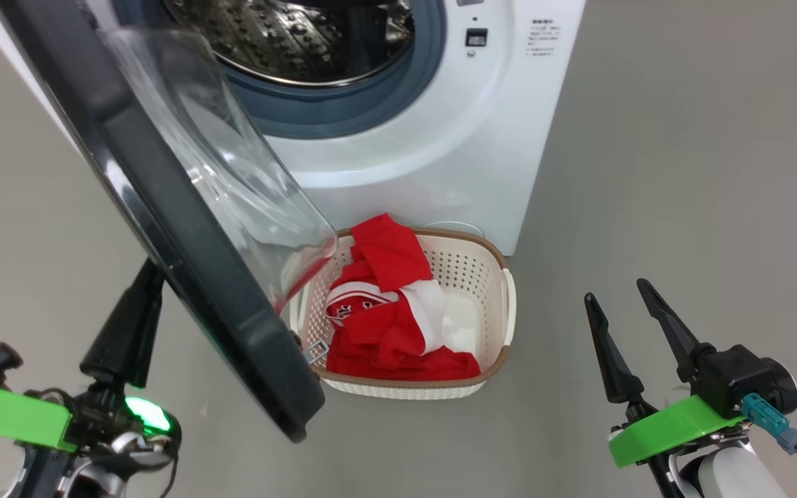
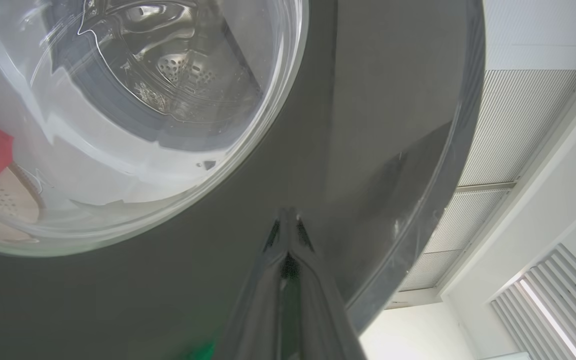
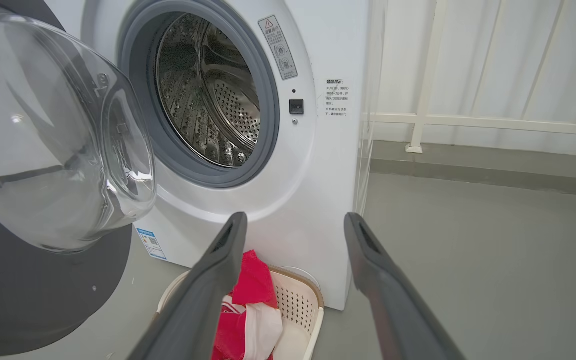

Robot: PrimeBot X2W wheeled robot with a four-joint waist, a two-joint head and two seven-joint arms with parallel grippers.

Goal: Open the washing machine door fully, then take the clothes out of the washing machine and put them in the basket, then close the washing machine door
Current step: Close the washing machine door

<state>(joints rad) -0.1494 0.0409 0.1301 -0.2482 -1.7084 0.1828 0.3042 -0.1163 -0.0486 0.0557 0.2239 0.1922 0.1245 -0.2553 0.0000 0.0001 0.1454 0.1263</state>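
Observation:
The washing machine stands with its steel drum showing no clothes. Its door hangs open, the black rim running edge-on from upper left down to the basket. The red and white clothes lie in the cream basket on the floor before the machine. My left gripper is shut, its tips up against the outer black face of the door, pinching nothing. My right gripper is open and holds nothing, to the right of the basket. In the right wrist view my right gripper points at the machine above the basket and clothes.
Grey floor spreads wide to the right of the machine and basket. A white railing and wall stand behind the machine's right side. The door's lower edge hangs over the basket's left end.

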